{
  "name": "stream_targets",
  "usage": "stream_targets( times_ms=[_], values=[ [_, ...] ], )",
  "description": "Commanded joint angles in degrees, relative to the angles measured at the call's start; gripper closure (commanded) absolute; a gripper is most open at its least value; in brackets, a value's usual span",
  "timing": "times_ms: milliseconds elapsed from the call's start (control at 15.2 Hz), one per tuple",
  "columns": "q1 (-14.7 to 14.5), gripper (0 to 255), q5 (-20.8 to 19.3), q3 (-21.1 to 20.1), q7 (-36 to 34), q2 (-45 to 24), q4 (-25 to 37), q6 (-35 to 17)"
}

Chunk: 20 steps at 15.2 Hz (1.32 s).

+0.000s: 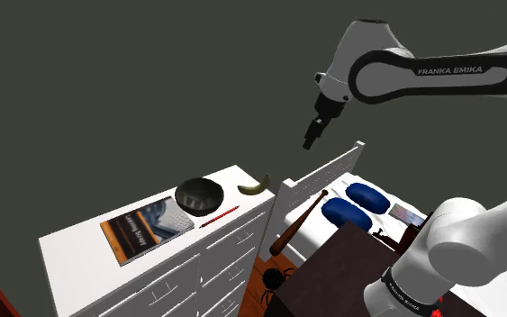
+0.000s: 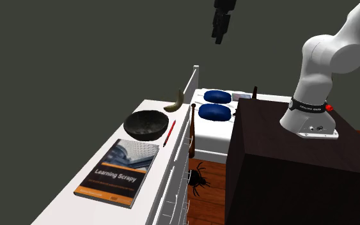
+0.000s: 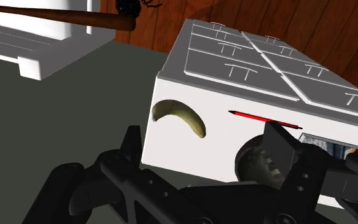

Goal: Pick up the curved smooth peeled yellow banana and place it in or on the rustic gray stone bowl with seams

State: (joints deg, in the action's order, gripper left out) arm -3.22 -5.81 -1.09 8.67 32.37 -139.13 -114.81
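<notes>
Approach step: my gripper, spread wide and empty, hangs well clear of the banana at the dresser's corner; next, descend.

- A white chest of drawers is carrying everything, its flat top showing bare white between the items.
- A book titled "Learning Scrapy" is lying flat, cover up, toward the end at the shoulder view's left.
- A dark grey bowl is standing upright, mouth up, just beside the book.
- A thin red pen is lying near the bowl, by the edge above the drawer fronts.
- A curved, dull yellow banana is lying at the other end, apart from the bowl.
</notes>
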Motion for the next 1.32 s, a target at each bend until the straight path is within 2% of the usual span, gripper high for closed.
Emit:
stream_targets(
  times_ms=[0,330,660,924,1254],
  values=[
    [-0.3,0,-0.7,-0.7,-0.3,-2.8,-1.1,-4.9],
    [-0.6,0,-3.3,-2.6,-1.6,-11.7,-1.0,-15.9],
    [-0.2,0,-8.0,-4.7,-4.4,-21.8,1.3,-25.6],
    [0.1,0,-13.9,-6.1,-8.2,-30.3,4.9,-31.9],
    [-0.9,0,-23.5,-6.1,-14.5,-41.3,11.5,-37.4]
  ],
)
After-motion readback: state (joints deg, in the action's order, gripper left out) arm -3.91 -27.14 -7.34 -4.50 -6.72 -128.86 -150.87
